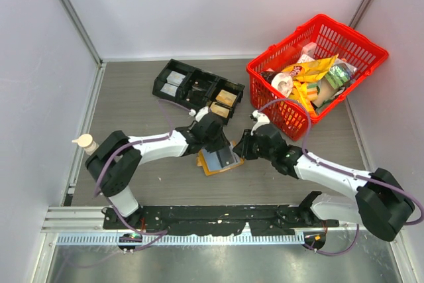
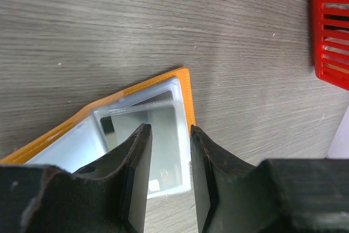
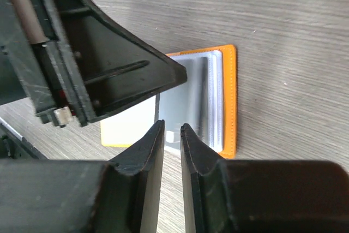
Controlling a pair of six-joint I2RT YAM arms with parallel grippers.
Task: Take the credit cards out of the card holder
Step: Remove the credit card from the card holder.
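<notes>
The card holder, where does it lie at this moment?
In the top external view the card holder lies open on the table near the middle, between the left pincer and the right pincer, on the near side of the black tray.

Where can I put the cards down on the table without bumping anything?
There is bare table to the left, between the black tray, the left arm and the side wall, and another patch on the right, between the red basket and the right arm. The middle is crowded: the left gripper and right gripper meet over the card holder there.
</notes>
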